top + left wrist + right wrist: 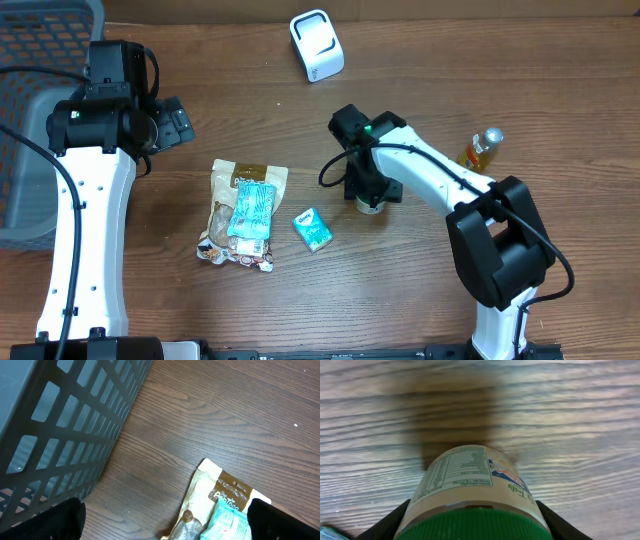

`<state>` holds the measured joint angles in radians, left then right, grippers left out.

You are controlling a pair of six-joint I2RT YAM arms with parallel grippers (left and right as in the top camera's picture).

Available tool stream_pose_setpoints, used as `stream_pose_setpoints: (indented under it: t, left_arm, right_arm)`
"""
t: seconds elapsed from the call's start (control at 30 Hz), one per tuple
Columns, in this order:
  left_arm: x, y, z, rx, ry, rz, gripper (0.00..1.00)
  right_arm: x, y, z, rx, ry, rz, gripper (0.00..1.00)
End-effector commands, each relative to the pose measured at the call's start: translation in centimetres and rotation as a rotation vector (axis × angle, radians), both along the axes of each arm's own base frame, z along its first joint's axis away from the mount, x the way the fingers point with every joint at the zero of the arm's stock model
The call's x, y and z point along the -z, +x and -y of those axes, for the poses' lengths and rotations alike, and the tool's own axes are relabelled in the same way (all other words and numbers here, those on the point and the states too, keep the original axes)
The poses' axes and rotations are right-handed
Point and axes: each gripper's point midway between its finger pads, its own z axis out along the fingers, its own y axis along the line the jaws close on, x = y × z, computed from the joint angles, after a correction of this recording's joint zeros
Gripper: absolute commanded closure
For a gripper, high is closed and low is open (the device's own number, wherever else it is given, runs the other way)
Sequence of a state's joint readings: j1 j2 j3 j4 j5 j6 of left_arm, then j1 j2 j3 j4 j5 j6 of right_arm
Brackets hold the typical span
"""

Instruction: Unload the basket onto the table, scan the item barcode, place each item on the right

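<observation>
A jar with a green screw cap and a pale printed label stands upright on the wooden table. My right gripper comes down over it, one black finger pressed against each side below the cap. From overhead only the jar's base shows under the right gripper. A white barcode scanner stands at the back of the table. My left gripper hovers open at the left; in its wrist view the left gripper has nothing between its fingertips.
A brown snack bag with a teal packet on top lies centre-left, the snack bag also below my left wrist. A small teal pack lies beside it. A grey slatted basket stands far left. A yellow bottle stands to the right.
</observation>
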<state>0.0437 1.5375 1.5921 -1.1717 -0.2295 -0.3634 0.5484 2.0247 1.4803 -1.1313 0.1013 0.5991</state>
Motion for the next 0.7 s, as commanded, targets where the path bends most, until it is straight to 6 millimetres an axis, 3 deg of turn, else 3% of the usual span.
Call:
stream_pose_setpoints:
  t: [0.0, 0.17, 0.43, 0.67]
  left_arm:
    - [-0.5, 0.0, -0.3, 0.003, 0.018, 0.011, 0.00]
    - [-0.5, 0.0, -0.3, 0.003, 0.018, 0.011, 0.01]
    - [-0.5, 0.0, -0.3, 0.003, 0.018, 0.011, 0.00]
    - [-0.5, 0.0, -0.3, 0.003, 0.018, 0.011, 0.00]
  right_arm:
    - [-4.3, 1.7, -0.8, 0.030, 0.111, 0.076, 0.46]
    - [-6.2, 0.8, -1.6, 0.056, 0.248, 0.030, 0.46]
    - [-6.8, -2.0, -3.3, 0.066, 0.366, -0.112, 0.46]
    - [-8.5, -4.3, -6.4, 0.073, 0.561, -0.252, 0.46]
